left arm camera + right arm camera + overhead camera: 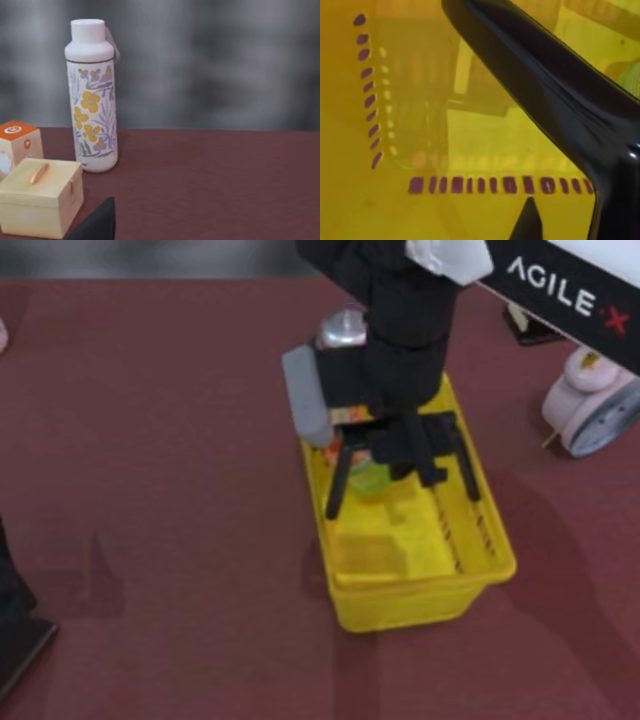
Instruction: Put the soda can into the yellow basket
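Note:
The yellow basket [400,585] stands right of the table's middle, its black handle [338,485] folded across it. My right arm reaches down into it, and the right gripper [405,455] is mostly hidden under the wrist. The soda can [367,478] shows as a lime-green patch with a bit of red inside the basket, just beside the gripper. In the right wrist view the basket's slotted wall [470,185] fills the picture, the handle [545,100] crosses it, and a lime-green edge of the can [633,80] shows off to the side. One fingertip [527,222] is visible with nothing against it.
A silver rounded object [345,330] sits behind the basket and a white-and-pink object [592,400] at the far right. My left arm [15,640] stays parked at the lower left; its view shows a floral bottle [92,100], a wooden box [42,202] and an orange-topped box [17,145].

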`<move>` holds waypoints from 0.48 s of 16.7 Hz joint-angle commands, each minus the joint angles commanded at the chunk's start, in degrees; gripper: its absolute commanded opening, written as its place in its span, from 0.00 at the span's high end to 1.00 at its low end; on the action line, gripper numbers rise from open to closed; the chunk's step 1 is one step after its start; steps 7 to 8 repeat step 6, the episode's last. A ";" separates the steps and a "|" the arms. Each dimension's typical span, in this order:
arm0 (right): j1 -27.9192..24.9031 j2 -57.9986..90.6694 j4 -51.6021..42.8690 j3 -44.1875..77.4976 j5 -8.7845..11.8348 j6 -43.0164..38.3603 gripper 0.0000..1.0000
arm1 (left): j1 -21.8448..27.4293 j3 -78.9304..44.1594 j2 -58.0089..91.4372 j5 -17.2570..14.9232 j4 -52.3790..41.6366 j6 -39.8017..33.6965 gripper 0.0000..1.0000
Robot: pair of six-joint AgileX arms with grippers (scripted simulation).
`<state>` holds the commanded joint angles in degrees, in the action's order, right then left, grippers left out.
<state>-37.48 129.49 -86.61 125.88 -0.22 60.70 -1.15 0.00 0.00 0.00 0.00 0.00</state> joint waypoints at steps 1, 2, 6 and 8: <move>0.27 0.04 -2.00 2.01 -0.01 0.31 1.00 | 0.00 0.00 0.00 0.00 0.00 0.00 0.00; 0.54 0.04 -4.43 4.41 -0.02 0.67 1.00 | 0.00 0.00 0.00 0.00 0.00 0.00 0.00; 1.29 -0.26 -9.22 9.15 0.00 1.54 1.00 | 0.00 0.00 0.00 0.00 0.00 0.00 0.00; 1.29 -0.26 -9.22 9.15 0.00 1.54 1.00 | 0.00 0.00 0.00 0.00 0.00 0.00 0.00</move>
